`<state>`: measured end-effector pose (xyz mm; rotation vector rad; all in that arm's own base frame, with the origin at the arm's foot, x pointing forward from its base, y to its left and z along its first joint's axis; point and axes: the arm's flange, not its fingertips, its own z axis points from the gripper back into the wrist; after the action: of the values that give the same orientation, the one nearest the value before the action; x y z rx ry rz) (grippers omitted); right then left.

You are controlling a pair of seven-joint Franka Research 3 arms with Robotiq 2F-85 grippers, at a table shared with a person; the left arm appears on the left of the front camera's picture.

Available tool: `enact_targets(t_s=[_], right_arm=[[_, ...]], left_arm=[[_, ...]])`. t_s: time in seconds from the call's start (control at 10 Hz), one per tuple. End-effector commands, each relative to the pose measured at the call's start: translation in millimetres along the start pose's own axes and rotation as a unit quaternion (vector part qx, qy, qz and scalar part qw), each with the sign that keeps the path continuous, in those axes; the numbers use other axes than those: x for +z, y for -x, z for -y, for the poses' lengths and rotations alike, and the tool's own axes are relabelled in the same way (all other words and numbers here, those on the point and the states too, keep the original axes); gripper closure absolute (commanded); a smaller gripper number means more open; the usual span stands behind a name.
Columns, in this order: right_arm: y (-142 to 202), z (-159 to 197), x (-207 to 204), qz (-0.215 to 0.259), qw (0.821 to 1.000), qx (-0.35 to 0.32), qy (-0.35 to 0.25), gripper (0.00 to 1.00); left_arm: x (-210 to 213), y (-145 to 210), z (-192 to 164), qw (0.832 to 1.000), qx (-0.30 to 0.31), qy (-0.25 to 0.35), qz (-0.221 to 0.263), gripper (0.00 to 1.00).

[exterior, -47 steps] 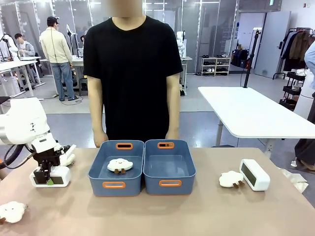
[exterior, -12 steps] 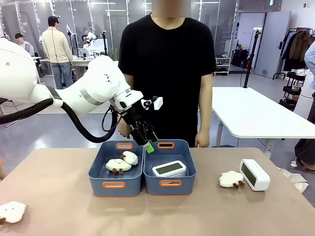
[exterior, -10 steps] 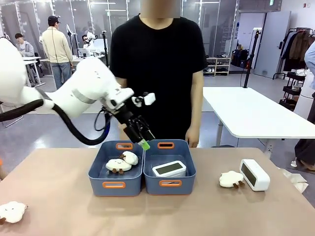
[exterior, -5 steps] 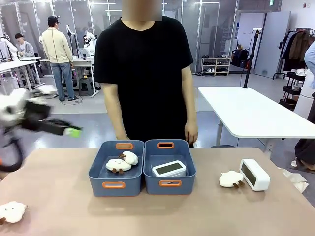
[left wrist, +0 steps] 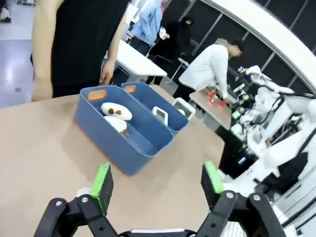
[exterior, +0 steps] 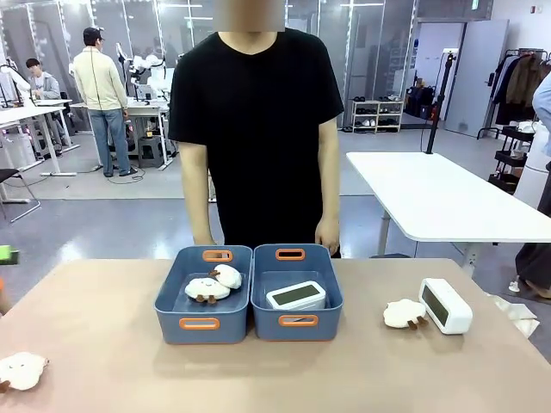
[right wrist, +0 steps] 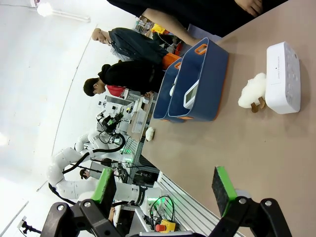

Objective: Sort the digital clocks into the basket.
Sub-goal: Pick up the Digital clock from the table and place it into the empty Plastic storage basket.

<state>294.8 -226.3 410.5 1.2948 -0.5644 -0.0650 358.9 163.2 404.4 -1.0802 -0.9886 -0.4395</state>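
In the front view, one clock [exterior: 296, 295] lies face up in the right-hand basket [exterior: 329, 320]. The other tub [exterior: 172, 314] holds two plush toys [exterior: 215, 284]. The second clock [exterior: 445, 305] stands on the counter [exterior: 112, 327] well to the right, with a third plush [exterior: 404, 314] just beside it.

In the left wrist view, the left pincer [left wrist: 158, 178] hangs above the counter with its jaws wide apart and nothing between them. Both tubs sit farther off.

In the right wrist view, the right pincer [right wrist: 165, 190] is spread fully and empty. It looks along the counter towards the second clock and the plush close against it.

The second clock looks like the next job, and the right arm seems the nearer. The fingers would best come down on the two sides clear of the plush, so the toy is not caught. The smooth shell probably needs a square, firm hold. The clock should be lifted over the basket's rim and set beside the first clock, not on top of it.
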Motion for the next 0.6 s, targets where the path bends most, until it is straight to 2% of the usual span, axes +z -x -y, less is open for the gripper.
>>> enact_targets(t_s=[0.0, 0.1, 0.2, 0.5], right_arm=[[0.2, -1.1, 0.4, -0.001, 1.0, 0.003, -0.005, 0.0], [0.2, -1.1, 0.4, -0.001, 1.0, 0.003, -0.005, 0.0], [0.2, -1.1, 0.4, -0.001, 1.0, 0.003, -0.005, 0.0], [0.2, -1.1, 0.4, -0.001, 1.0, 0.003, -0.005, 0.0]], left_arm=[[27.4, 6.7, -25.0, 0.998, 0.025, 0.05, 0.008, 0.09], [27.1, 10.1, -31.6, 0.998, 0.02, 0.049, -0.017, 0.09], [19.9, 9.2, -6.3, 1.0, 0.017, 0.012, 0.013, 0.09], [19.9, 9.2, -6.3, 1.0, 0.017, 0.012, 0.013, 0.09]])
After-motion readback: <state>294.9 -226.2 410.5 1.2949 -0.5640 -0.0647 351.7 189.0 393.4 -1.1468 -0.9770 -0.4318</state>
